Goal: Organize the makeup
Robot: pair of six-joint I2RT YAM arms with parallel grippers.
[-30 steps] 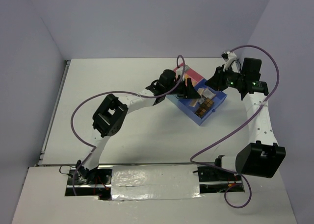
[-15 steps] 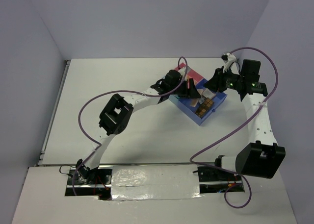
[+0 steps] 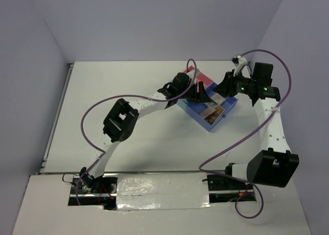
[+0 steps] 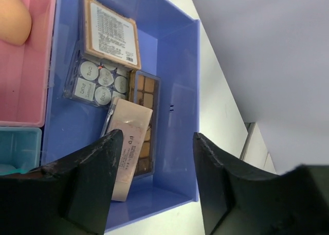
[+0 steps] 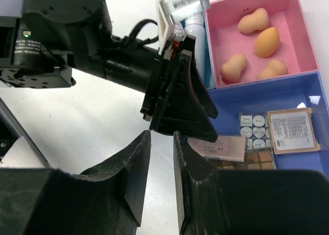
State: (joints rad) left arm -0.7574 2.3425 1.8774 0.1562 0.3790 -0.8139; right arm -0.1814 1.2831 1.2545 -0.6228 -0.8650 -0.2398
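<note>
Well, desk [image 3: 128, 86] lies bare from 9 o'clock of the tray [image 4: 177, 80]. Left pincer [image 4: 157, 137] is wide and empty over the blue compartment. Right pincer [image 5: 162, 134] is narrowly parted and empty, at the tray's 1 o'clock side. Peach palette [image 4: 129, 147] overlaps brown palette [image 4: 146, 91]. Sponges [image 5: 267, 42] are in the pink compartment.

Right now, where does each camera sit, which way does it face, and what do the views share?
Top external: above and behind the bases, looking down at the table; both arms show, over the tray.
Left wrist: on the left hand, facing down into the blue compartment; own fingers frame the bottom.
Right wrist: on the right hand, facing the left hand and tray; own fingers at bottom.
Both wrist views share the peach palette.
</note>
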